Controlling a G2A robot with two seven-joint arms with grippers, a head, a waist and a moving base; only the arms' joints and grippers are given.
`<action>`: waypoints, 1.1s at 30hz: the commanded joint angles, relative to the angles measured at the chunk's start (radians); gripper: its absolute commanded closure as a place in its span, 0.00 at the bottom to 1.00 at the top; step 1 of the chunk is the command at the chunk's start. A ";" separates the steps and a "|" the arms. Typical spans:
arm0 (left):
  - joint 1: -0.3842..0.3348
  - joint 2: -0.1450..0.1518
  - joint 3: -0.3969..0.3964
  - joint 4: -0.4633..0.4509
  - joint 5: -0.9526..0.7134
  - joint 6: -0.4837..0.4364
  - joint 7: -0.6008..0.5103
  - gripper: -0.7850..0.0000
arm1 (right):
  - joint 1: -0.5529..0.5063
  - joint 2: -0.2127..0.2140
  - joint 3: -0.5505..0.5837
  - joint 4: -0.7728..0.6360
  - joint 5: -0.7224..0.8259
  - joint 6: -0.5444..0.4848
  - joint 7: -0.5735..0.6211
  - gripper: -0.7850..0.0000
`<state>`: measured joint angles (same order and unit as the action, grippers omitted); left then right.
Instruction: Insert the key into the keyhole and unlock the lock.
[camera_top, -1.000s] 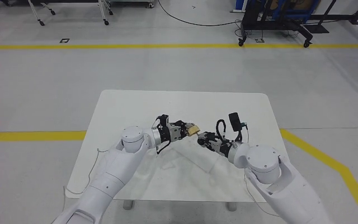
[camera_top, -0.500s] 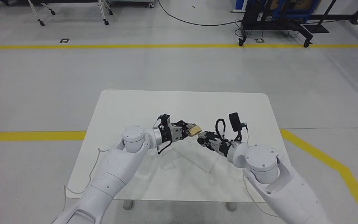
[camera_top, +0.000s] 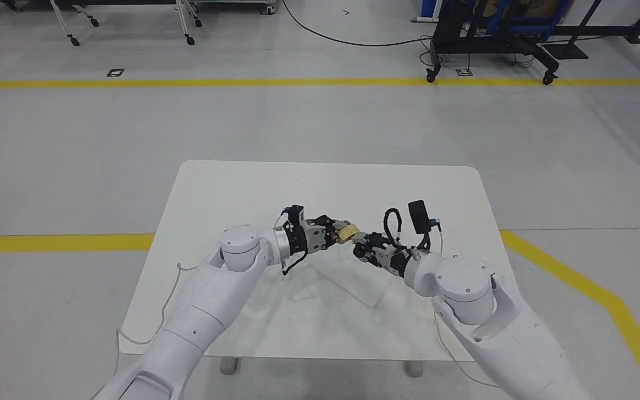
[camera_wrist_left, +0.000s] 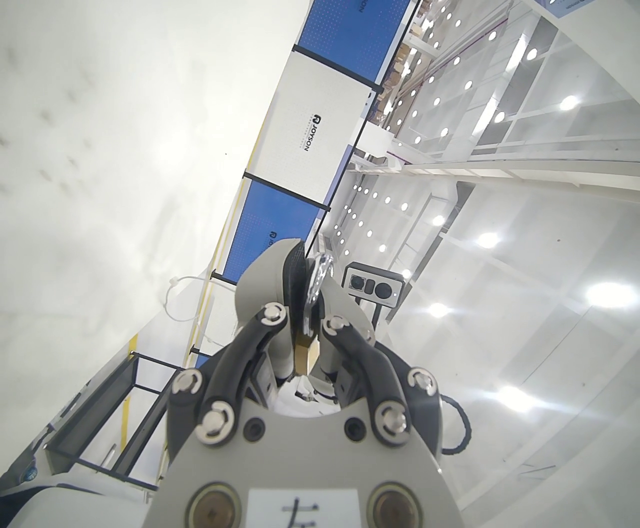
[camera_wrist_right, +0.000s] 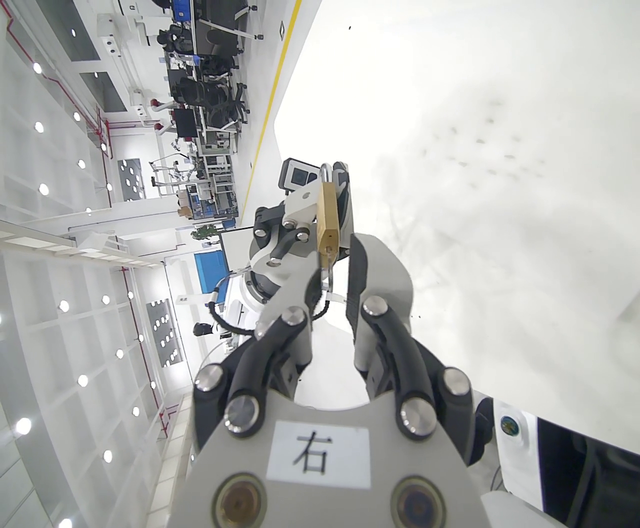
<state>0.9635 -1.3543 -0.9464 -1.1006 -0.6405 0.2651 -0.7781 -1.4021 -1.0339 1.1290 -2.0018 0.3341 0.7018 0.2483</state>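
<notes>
Over the middle of the single white table (camera_top: 330, 190), two grippers are seen tip to tip, well above the tabletop. One brass lock (camera_wrist_right: 327, 215) is held by the left gripper (camera_wrist_left: 307, 300), whose jaws are clamped on its flat sides. From the left wrist, the one steel shackle (camera_wrist_left: 318, 277) is seen standing out past the fingertips, with the brass body sunk between the fingers. One key (camera_wrist_right: 329, 274) is seen edge-on between the parted jaws of the right gripper (camera_wrist_right: 335, 272), which is opening and has let go of it. The key's tip is set in the keyhole end of the lock, opposite the shackle. How far it has entered cannot be told. From above, lock and key are seen between the two wrists.
</notes>
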 joint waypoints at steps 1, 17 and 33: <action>-0.003 -0.002 0.002 0.006 0.001 -0.006 0.003 1.00 | -0.007 0.001 0.013 -0.005 0.000 0.000 -0.001 0.00; -0.021 -0.005 0.017 0.006 0.058 -0.038 0.035 1.00 | -0.012 0.002 0.026 -0.009 0.004 -0.001 0.000 0.00; 0.051 -0.022 0.004 -0.019 0.031 -0.331 0.125 1.00 | -0.060 -0.013 0.126 0.029 0.260 -0.188 0.032 0.00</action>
<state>1.0115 -1.3755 -0.9429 -1.1174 -0.6260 -0.0563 -0.6616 -1.4605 -1.0466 1.2516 -1.9747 0.5834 0.5128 0.2761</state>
